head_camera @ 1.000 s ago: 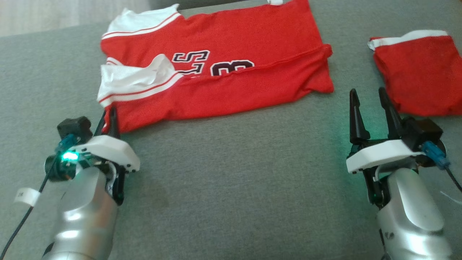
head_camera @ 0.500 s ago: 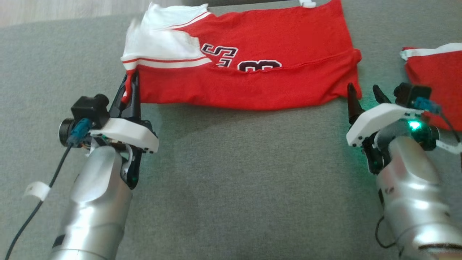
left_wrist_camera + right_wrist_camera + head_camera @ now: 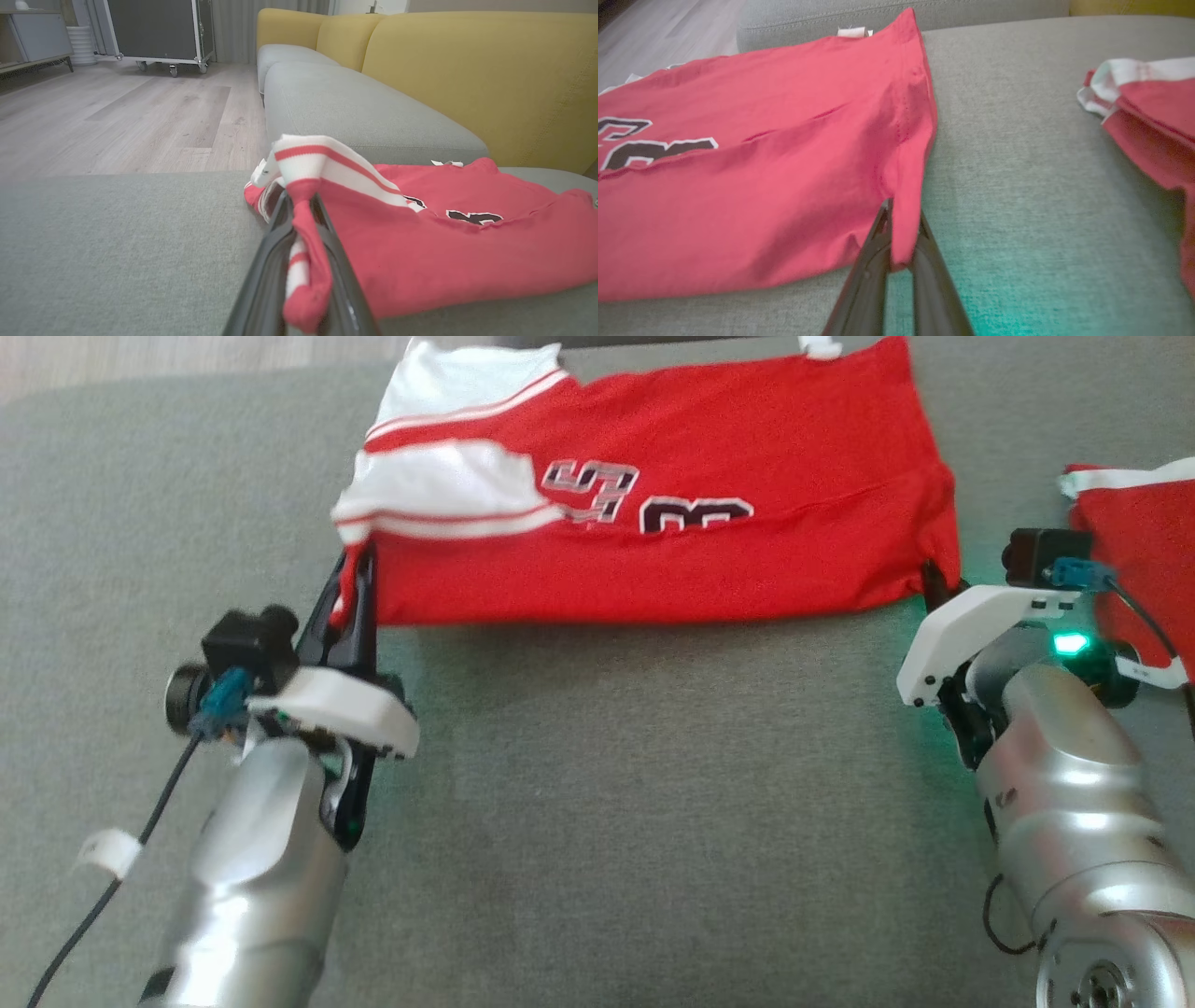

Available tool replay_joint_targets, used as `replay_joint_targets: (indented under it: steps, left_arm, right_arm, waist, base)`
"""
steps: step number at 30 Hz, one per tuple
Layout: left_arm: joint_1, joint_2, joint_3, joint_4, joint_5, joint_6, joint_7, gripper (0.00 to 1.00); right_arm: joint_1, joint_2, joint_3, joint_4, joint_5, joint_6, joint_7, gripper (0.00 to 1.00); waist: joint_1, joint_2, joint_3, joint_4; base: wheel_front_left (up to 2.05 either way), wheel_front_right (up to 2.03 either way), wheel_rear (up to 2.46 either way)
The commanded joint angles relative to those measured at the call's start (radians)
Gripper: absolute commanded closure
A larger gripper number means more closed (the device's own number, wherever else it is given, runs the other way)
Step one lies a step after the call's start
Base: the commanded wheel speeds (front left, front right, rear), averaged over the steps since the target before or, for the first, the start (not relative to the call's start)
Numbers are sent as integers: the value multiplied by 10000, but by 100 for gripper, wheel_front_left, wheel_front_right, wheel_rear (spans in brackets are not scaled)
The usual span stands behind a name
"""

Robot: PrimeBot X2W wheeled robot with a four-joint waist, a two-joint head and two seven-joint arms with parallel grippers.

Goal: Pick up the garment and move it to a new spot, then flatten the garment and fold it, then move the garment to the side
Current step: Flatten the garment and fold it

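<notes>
Red jersey (image 3: 672, 569): spread across the upper centre of the head view on the grey cushion (image 3: 607, 803), white striped sleeves at its left, dark numerals at mid-chest.
Left gripper (image 3: 359, 569): seen at centre left of the head view, jaws pinched tight on the jersey's near-left corner; in the left wrist view a red-and-white hem is clamped between them.
Right gripper (image 3: 934, 583): placed at centre right of the head view, jaws closed on the jersey's lower right corner; red cloth is caught between them in the right wrist view.
Second red piece (image 3: 1144, 541): laid at the far right edge, white-trimmed, apart from the jersey.
Backdrop: a yellow backrest (image 3: 467, 70) and wooden floor (image 3: 117, 107) are shown across the top of the left wrist view.
</notes>
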Motion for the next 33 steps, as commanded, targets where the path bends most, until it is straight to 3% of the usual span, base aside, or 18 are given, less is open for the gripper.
replay_joint_targets:
  steps: [1,9,19,25,33]
  left_arm:
    - [-77,370,313,-223,-23,-19,-123,100]
    - [971,603,474,454,-205,-4,-116,100]
    - [2502,782,306,709,-807,-42,564,100]
    - [3322,997,171,154,-1079,-14,1325,100]
    - [4155,1190,61,-1026,-1164,254,2145,100]
  right_arm:
    - [-160,75,121,-196,-113,-9,-193,100]
    - [346,24,520,256,94,-9,-662,100]
    - [1291,93,2404,457,1879,-9,-339,100]
    - [2155,62,3563,-88,3081,-9,206,100]
    - [3445,-518,4609,-1639,4570,-9,946,100]
  waist:
    - [-1,0,-137,-126]
    - [-1,0,-1387,-807]
    - [-1,0,-2672,-1259]
    - [-1,0,-3028,-1328]
    - [-1,0,-3188,-1360]
  base:
    - [0,0,0]
    - [0,0,0]
    - [0,0,0]
    - [0,0,0]
    - [0,0,0]
